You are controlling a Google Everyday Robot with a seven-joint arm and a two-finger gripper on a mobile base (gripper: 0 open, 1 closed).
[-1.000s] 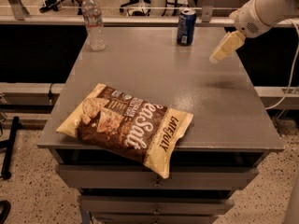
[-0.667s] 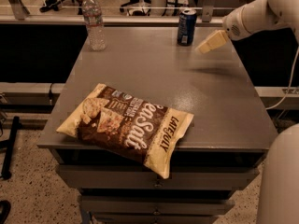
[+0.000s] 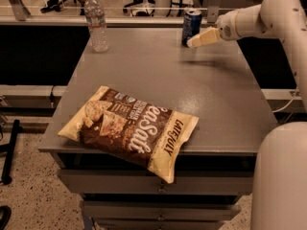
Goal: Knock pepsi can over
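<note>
The pepsi can is dark blue with a silver top. It stands upright at the far edge of the grey table, right of the middle. My gripper reaches in from the right on a white arm. Its cream fingertips are at the lower right side of the can, in front of it and not touching it.
A clear plastic water bottle stands at the far left of the table. A brown and cream chip bag lies flat near the front edge. The robot's white body fills the lower right. Office chairs stand behind the table.
My gripper has moved left across the far right of the table, from well right of the can to in front of it. The can still stands upright.
</note>
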